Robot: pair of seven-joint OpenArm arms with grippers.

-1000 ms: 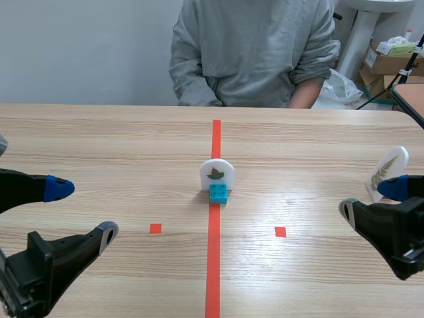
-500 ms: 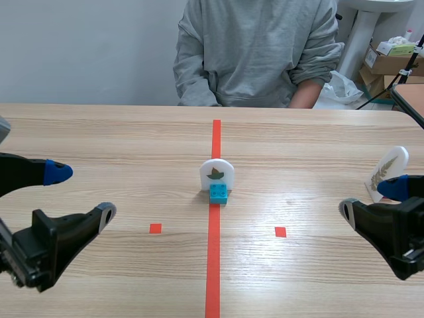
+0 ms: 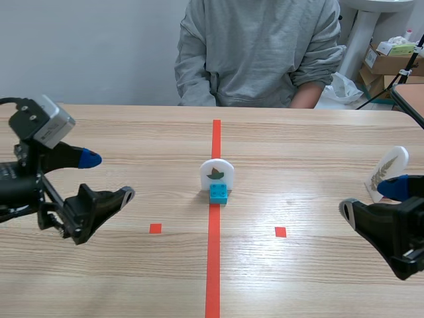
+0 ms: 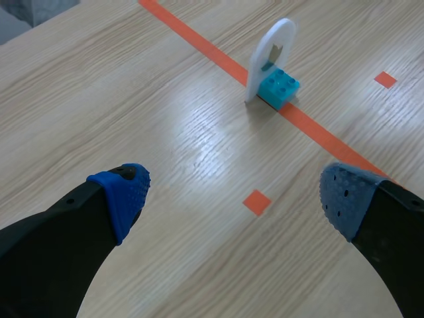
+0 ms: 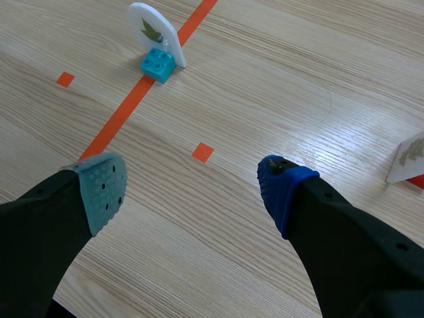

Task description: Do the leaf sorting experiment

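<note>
Open on the left, part open on the right, nothing held. My left fingers [image 3: 86,158] hang above the bench [image 3: 132,132], wrist raised and turned in toward the middle. My right fingers [image 3: 394,188] sit high at the far right edge.

The target I judge to be in play is the leaf card [image 3: 216,175]. It stands upright in a blue brick [image 3: 218,193] on the orange tape line [image 3: 213,265], dead centre. From my left wrist it lies ahead, a little toward the right-hand pad, turned nearly edge-on. Its flat face runs across the bench, so pads would want to close front and back.

My left side is the nearer one to it. The right is well apart from it, but just beside a second fern card [image 3: 387,171]. A person [image 3: 258,53] sits across from me.
</note>
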